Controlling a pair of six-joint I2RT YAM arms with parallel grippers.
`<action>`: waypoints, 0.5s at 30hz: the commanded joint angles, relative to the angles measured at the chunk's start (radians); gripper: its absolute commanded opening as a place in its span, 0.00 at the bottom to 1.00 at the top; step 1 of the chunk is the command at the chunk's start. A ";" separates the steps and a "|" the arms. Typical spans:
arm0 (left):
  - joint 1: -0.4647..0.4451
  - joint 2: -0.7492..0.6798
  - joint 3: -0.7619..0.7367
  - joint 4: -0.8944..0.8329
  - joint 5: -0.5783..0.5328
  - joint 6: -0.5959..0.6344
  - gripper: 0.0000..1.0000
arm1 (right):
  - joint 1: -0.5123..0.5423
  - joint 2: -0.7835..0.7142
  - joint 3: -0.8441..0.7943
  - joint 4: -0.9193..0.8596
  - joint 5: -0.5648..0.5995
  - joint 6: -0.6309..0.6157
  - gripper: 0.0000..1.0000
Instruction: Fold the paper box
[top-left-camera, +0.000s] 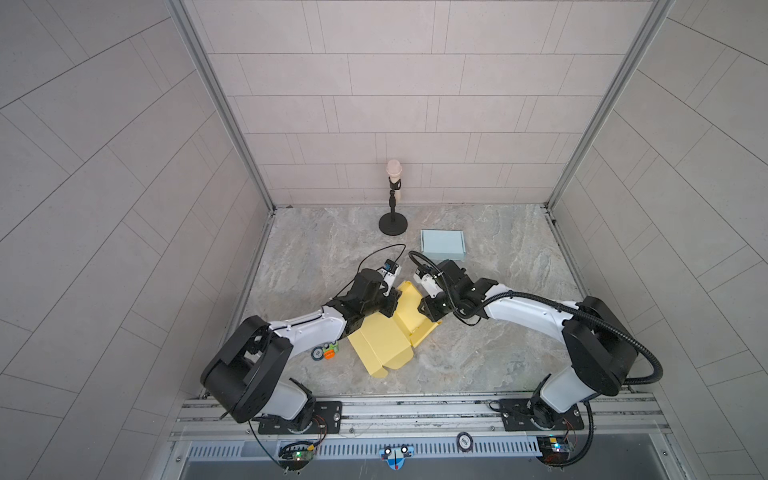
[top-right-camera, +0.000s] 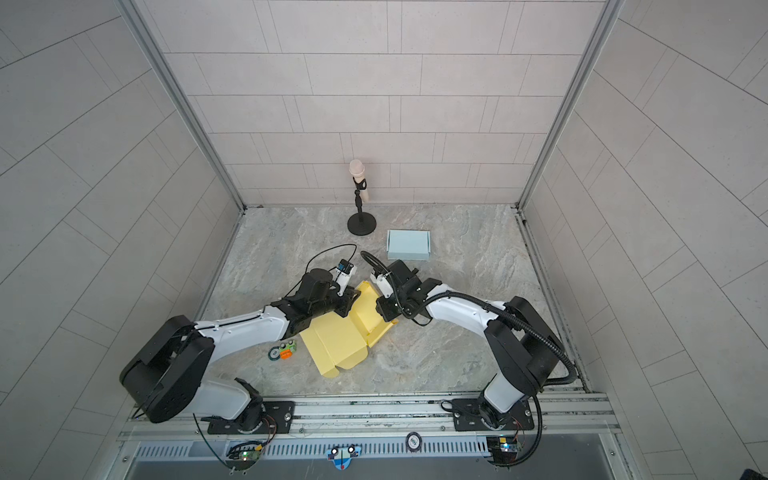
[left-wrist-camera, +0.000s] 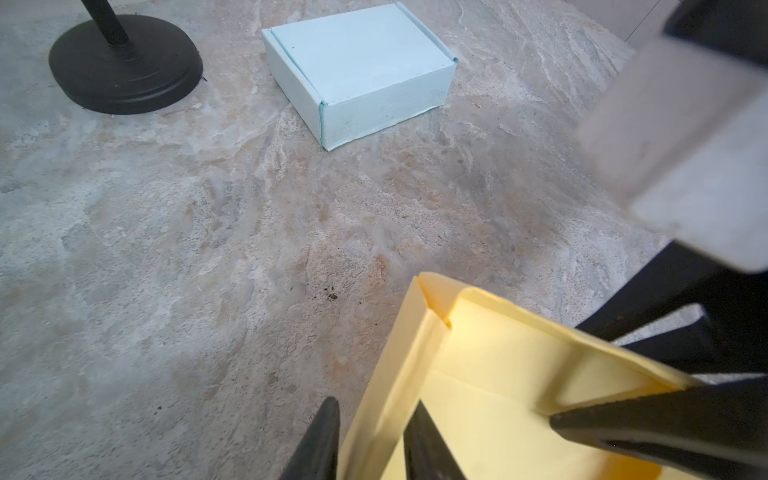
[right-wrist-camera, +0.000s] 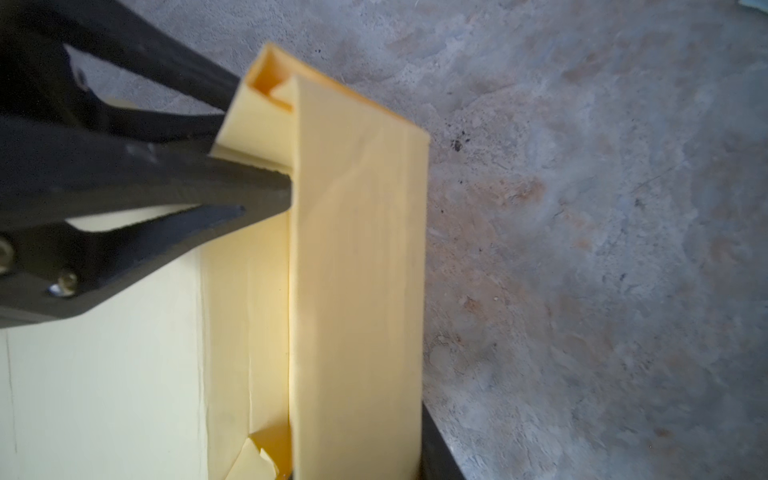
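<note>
Pinches one raised wall of the paper box (top-left-camera: 386, 340) with the left claw (left-wrist-camera: 374, 415); clamps the adjoining folded wall with the right claw (top-left-camera: 430, 311). Rests mid-table (top-left-camera: 498, 353), front flaps flat, lid end near the table's front edge. Leaves open room rightward. Sits shut behind: blue box (top-left-camera: 442, 245), near the stand (top-left-camera: 392, 224).
</note>
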 joint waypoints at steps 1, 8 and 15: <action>0.001 0.014 0.023 0.032 0.002 0.009 0.27 | 0.008 -0.006 0.018 -0.002 -0.013 -0.019 0.28; -0.032 -0.002 0.018 0.024 -0.039 0.029 0.15 | 0.007 -0.011 0.022 -0.001 -0.011 -0.016 0.28; -0.100 -0.056 -0.013 0.017 -0.152 0.011 0.08 | 0.007 -0.045 0.043 -0.037 0.072 0.024 0.50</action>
